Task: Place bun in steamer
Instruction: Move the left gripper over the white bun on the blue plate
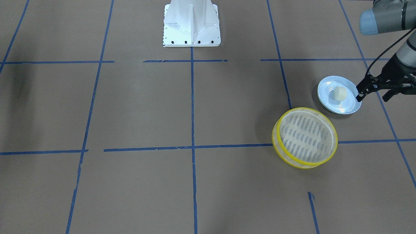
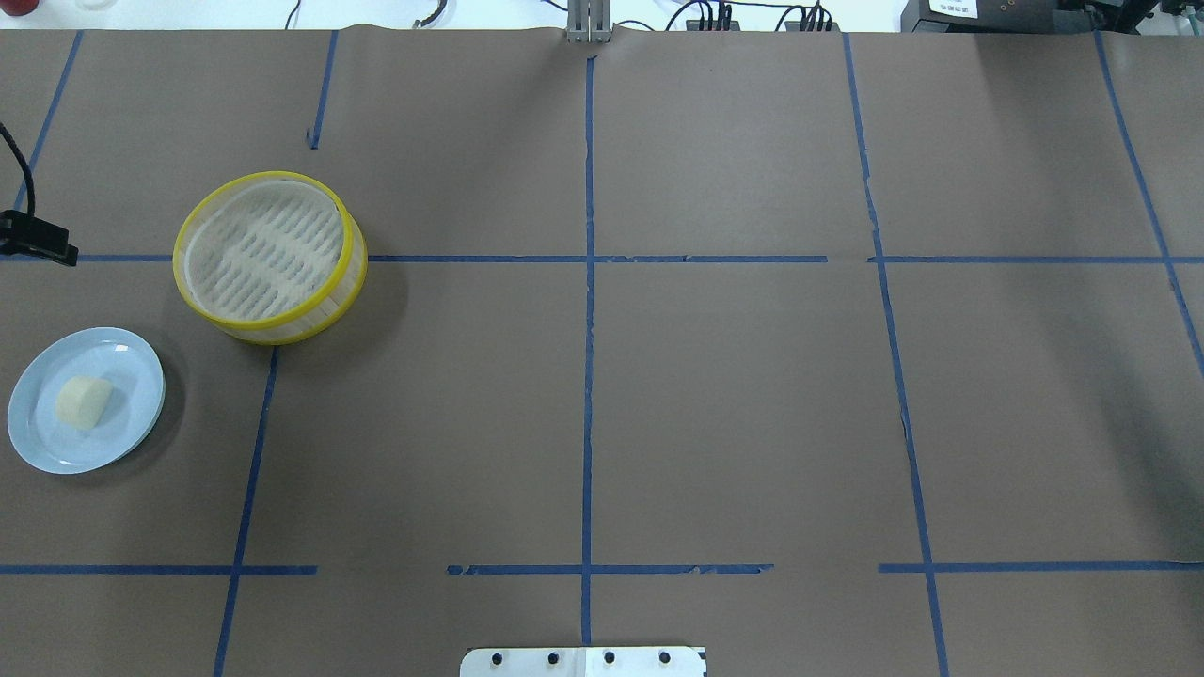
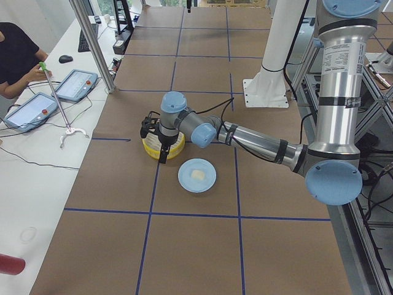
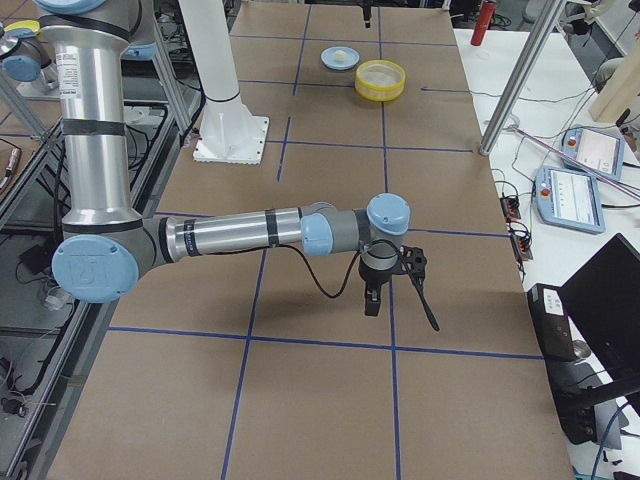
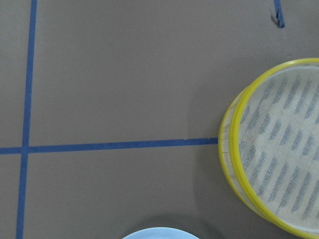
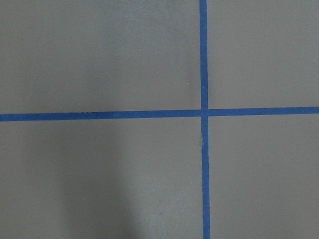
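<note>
Count here: one bun point(image 1: 340, 94), one plate point(image 1: 345, 107), one steamer point(image 1: 307, 136), two arms, and the bun's sitting on the plate just beside the steamer. Left claw point(image 1: 372, 96) is mostly cut off in the overhead view, but its fingers look spread as it hovers by the plate, near the steamer. Right claw point(image 4: 370, 293) points down at the surface point(image 4: 320, 400) well away from the steamer, only in the side view, and it's spread open.

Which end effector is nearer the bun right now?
Left. The left end effector hovers beside the plate holding the bun; the right end effector hangs far off, near the table's opposite end.
</note>
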You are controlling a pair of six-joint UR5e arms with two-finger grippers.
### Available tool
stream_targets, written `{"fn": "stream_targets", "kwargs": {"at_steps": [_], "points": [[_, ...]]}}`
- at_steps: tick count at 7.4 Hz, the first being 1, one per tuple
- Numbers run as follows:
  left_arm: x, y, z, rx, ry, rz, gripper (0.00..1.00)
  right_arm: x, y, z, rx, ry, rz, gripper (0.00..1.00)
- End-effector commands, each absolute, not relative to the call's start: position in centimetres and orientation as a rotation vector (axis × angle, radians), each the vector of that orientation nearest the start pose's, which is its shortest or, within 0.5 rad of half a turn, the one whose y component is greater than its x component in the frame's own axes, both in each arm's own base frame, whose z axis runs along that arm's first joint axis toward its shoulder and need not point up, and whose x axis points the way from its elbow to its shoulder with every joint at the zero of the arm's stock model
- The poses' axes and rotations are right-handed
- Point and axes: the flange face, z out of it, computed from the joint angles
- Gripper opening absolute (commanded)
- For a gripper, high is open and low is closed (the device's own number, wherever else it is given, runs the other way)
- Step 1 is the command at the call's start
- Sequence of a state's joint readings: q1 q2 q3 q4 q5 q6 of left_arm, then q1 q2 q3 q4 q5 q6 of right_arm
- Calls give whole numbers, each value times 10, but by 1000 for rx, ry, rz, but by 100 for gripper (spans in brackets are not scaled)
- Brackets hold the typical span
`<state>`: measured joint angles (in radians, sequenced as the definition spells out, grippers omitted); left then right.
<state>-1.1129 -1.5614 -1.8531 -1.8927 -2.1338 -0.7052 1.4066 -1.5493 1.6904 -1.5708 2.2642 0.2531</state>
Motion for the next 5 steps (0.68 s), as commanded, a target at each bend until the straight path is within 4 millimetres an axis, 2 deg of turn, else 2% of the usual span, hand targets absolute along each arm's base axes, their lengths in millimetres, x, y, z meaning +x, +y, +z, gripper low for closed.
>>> {"fn": "stream_targets", "kwargs": {"at_steps": [1, 2, 3, 5], "points": [[163, -455, 526, 169, 775, -81, 100, -14, -511, 594, -11, -705, 36, 100], [153, -432, 547, 182, 791, -86, 100, -14, -511, 594, -11, -705, 36, 100], [150, -419, 562, 180, 795, -79, 100, -14, -511, 594, -11, -705, 36, 100], [163, -414, 593, 132, 773, -52, 100, -14, -511, 594, -11, -705, 36, 100]]}}
